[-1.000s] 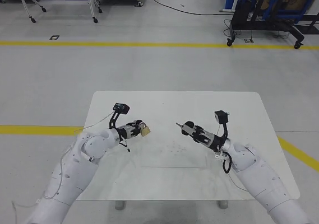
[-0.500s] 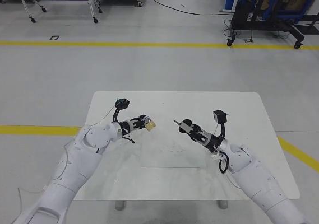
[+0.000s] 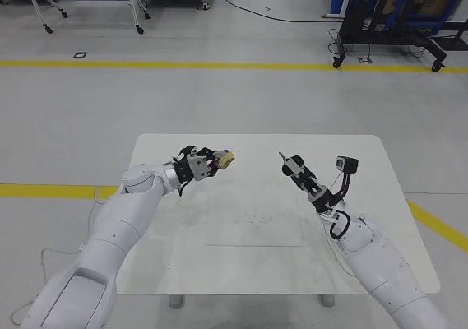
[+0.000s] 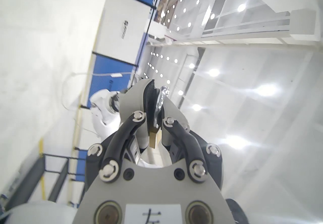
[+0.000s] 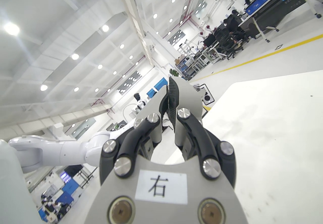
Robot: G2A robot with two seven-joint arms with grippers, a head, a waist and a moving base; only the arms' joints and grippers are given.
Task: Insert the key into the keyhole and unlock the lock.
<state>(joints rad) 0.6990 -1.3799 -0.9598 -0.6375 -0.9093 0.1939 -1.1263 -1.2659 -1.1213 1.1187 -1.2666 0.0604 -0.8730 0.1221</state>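
Observation:
My left gripper [image 3: 214, 161] is shut on a small brass padlock [image 3: 226, 156], held above the white table [image 3: 357, 263] left of its middle. In the left wrist view the lock's brass body [image 4: 153, 139] and silver shackle [image 4: 161, 95] sit clamped between the fingers, the left gripper [image 4: 157, 88] pointing roughly level. My right gripper [image 3: 292, 167] is shut on a thin metal key [image 3: 282, 155], whose tip sticks out toward the far side. In the right wrist view the right gripper [image 5: 168, 87] pinches a thin dark edge that may be the key [image 5: 167, 102]. Lock and key are apart.
A faint rectangular outline [image 3: 254, 215] marks the table's middle, with small dark specks [image 3: 260, 217] on it. Yellow floor lines [image 3: 44, 190] run past the table on both sides. A dark wheeled cart [image 3: 390, 37] stands far behind.
Both arms have swung toward the far side of the table. The lock moved farther away and slightly right. The key moved right and farther away, and the gap between the two widened.

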